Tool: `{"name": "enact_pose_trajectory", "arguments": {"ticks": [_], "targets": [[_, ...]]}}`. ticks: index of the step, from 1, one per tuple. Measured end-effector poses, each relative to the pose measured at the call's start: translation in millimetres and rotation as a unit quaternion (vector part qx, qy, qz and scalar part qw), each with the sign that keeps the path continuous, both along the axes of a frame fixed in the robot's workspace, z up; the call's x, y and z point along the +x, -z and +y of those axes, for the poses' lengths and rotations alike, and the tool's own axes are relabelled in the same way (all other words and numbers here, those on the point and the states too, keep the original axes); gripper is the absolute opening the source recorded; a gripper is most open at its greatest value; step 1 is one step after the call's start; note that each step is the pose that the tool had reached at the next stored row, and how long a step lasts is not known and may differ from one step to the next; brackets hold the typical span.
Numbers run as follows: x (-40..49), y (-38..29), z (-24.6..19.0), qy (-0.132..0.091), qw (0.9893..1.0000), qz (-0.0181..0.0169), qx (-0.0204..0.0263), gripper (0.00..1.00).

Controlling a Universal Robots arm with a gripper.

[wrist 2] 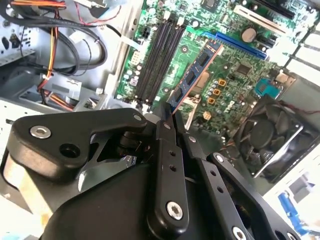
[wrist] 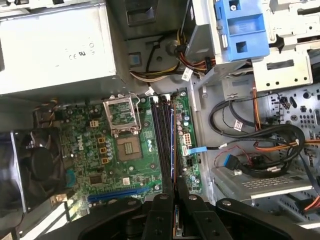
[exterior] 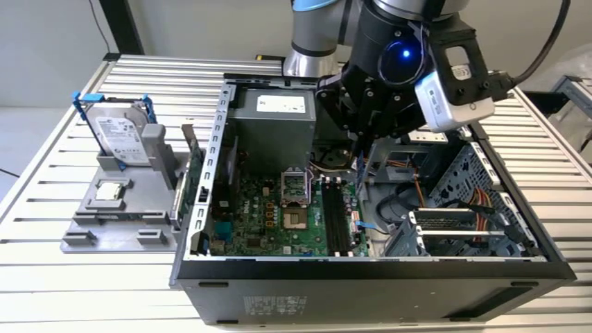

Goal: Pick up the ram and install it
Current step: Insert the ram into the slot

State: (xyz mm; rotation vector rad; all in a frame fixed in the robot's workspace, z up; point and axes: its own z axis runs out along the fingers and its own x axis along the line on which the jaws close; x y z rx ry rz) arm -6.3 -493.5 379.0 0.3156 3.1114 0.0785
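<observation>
Ram first, in the exterior view: you can place it by the gripper [exterior: 361, 149], which hangs inside the open computer case [exterior: 215, 132], above the far end of the memory slots [exterior: 337, 218]. Those slots run near to far along the motherboard [exterior: 268, 215], on its edge toward the exterior view's right.

In the second wrist view, the gripper [wrist 2: 172, 114] is clamped on one end of the ram [wrist 2: 192, 77]. The stick reaches straight out from the fingertips, chip face showing. Its long axis points down, across the run of the memory slots [wrist 2: 160, 55], and it sits just beside them. You cannot tell its height over the board here.

In the first wrist view, you see the ram [wrist: 173, 145] edge-on as a thin line leaving the pinched fingers of the gripper [wrist: 175, 190]. It hangs end-down, across the direction the memory slots [wrist: 162, 135] run. I judge it not seated: it must still be turned level with the slots, with descent left.
</observation>
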Motion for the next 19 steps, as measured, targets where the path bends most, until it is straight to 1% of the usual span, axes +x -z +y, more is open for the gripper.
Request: {"name": "enact_pose_trajectory", "arguments": {"ticks": [5, 9, 14, 19], "targets": [[0.0, 0.0, 0.0, 0.025, 0.9997, 0.0, 0.0, 0.0], [0.0, 0.0, 0.0, 0.045, 0.999, 0.0, 0.0, 0.0], [0.0, 0.0, 0.0, 0.07, 0.9975, 0.0, 0.0, 0.0], [0.0, 0.0, 0.0, 0.094, 0.9956, 0.0, 0.0, 0.0]]}}
